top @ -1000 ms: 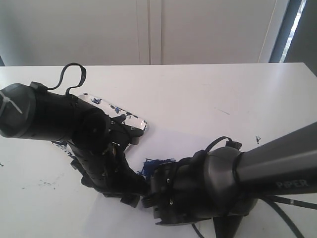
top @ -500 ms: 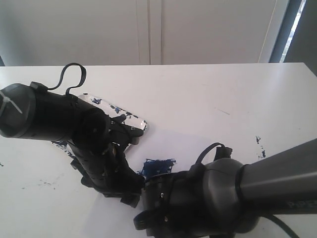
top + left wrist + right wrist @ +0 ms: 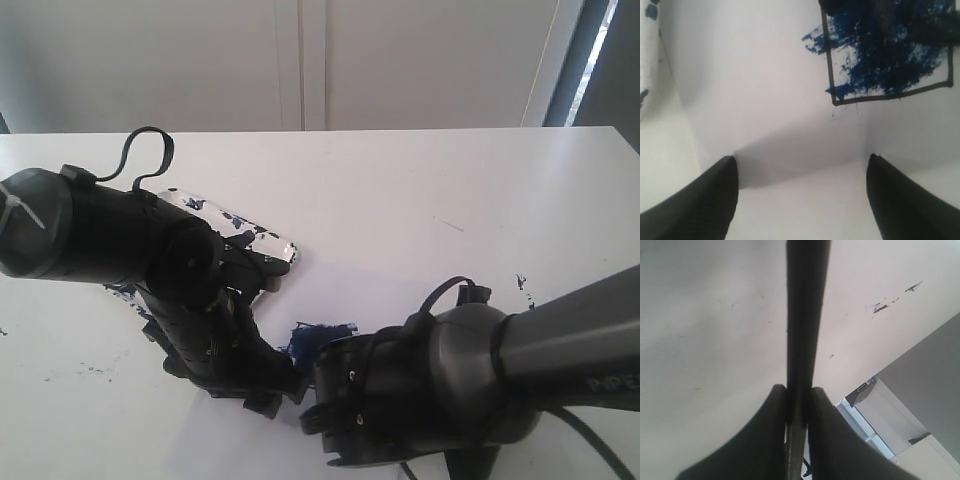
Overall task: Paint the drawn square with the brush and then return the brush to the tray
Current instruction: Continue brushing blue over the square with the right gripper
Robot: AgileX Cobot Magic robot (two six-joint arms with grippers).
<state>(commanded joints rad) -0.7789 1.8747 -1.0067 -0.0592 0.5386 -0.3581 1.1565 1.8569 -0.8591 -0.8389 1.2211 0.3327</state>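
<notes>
Black-outlined drawn square [image 3: 890, 55], near centre of counter: patchily filled dark blue, strokes overrunning one edge. Long thin black brush [image 3: 807, 315] clamped in right hand [image 3: 799, 395]. White blue-splattered tray [image 3: 262, 236] lies left and farther back, mostly hidden.

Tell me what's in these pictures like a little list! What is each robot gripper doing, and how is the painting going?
square: partly filled with blue paint, white gaps inside, some strokes spill over one line
paper: white sheet with the square drawn on it
brush: clamped in the right gripper, not in the tray
right gripper: shut on the brush
left gripper: open, over the paper beside the square, holding nothing
tray: white with blue splatters, partly hidden behind the left arm
table: white, a few blue specks
</notes>
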